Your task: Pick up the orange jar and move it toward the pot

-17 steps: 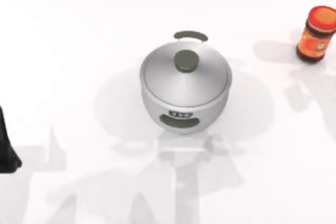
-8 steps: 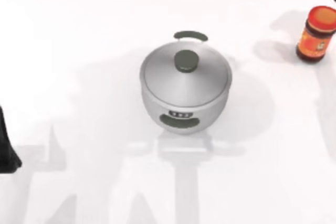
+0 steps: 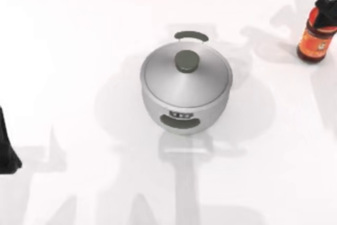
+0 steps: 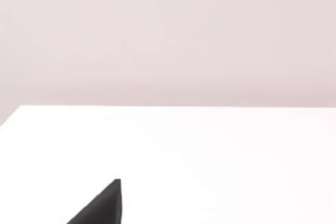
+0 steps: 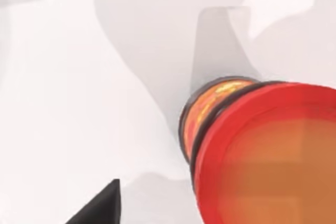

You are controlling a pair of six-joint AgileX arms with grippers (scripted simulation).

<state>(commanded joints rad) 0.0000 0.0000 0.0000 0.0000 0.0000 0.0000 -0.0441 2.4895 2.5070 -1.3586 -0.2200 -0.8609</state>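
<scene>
Left gripper (image 3: 8, 151) parked at left edge of surface (image 3: 79, 77), finger state not discernible. Pot (image 3: 185, 85) at centre; orange jar (image 3: 317, 38) upright far right, well apart, still on surface. Right gripper (image 3: 326, 10) just above lid, opening not discernible, nothing held; likely light, rigid, smooth-sided, best gripped around body below lid.

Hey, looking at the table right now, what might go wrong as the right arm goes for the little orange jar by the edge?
1. The small orange-labelled jar with the red lid stands upright at the table's far right; a nudge from the right gripper above it might tip it or push it off.
2. Only one dark fingertip shows beside the lid in the right wrist view, so the grasp may be off-centre.
3. The large silver lidded pot sits mid-table; overshooting could bump it.
</scene>
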